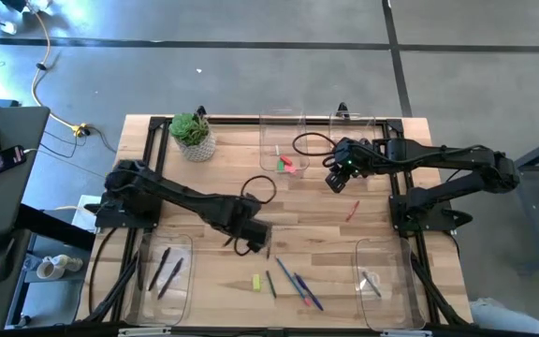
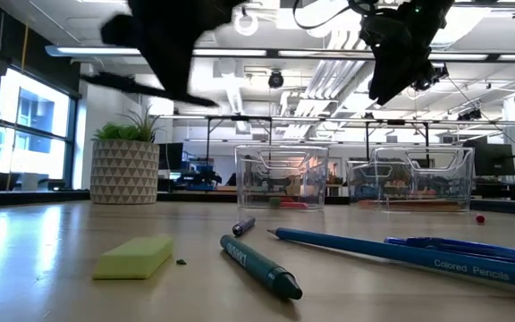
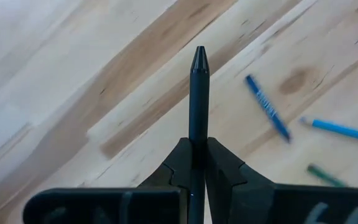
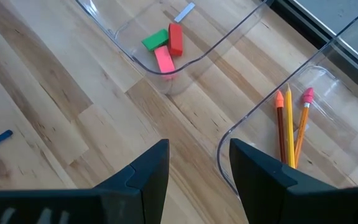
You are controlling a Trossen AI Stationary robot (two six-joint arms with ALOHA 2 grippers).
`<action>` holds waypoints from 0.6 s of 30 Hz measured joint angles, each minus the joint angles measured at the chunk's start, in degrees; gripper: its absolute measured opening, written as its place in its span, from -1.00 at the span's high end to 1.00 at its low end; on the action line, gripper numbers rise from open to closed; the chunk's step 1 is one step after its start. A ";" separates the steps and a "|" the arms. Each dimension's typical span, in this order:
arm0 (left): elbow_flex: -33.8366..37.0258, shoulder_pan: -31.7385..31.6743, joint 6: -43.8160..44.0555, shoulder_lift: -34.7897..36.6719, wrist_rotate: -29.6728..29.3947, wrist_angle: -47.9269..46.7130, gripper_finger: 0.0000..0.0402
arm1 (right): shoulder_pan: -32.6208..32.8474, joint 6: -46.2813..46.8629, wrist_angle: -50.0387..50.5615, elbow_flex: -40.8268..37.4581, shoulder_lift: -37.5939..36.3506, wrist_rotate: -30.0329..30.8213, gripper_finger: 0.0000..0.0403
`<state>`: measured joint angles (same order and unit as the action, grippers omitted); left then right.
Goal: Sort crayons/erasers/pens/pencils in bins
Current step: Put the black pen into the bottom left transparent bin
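Left tool (image 3: 197,163) lifts a dark pen (image 3: 197,106) clear of the bench (image 1: 223,183) mid-sort; right tool (image 4: 199,168) hangs open-handed over the far bins.

Gripped near its middle, tip pointing forward, the pen looks bound for the near-left bin (image 1: 163,271), where two dark sticks already lie; a clean finish would mean aligning it with the tray's long axis and releasing low inside the clear walls. Three erasers (image 4: 165,45) sit in one far bin (image 4: 114,28), pencils (image 4: 289,127) in its neighbour (image 4: 229,140). A yellow-green eraser (image 2: 134,256), crayons, a blue colored pencil and a blue pen remain loose at the near edge, a red stick (image 1: 352,212) mid-bench. Open wood lies between the arms; the potted plant (image 1: 193,136) stands well apart.
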<state>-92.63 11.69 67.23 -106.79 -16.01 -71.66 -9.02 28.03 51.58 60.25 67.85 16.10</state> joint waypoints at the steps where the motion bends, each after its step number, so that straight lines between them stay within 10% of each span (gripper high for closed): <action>1: 0.01 0.64 1.09 0.88 -0.19 -0.88 0.97 | 0.00 0.00 -0.01 0.00 0.02 -0.02 0.20; 18: 3.42 16.78 31.78 11.92 -3.30 -17.87 0.98 | 0.00 0.00 -0.43 0.00 0.02 0.00 0.20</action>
<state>-89.20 28.47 99.01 -94.87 -19.31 -89.53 -9.02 28.03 51.16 60.25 67.88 16.10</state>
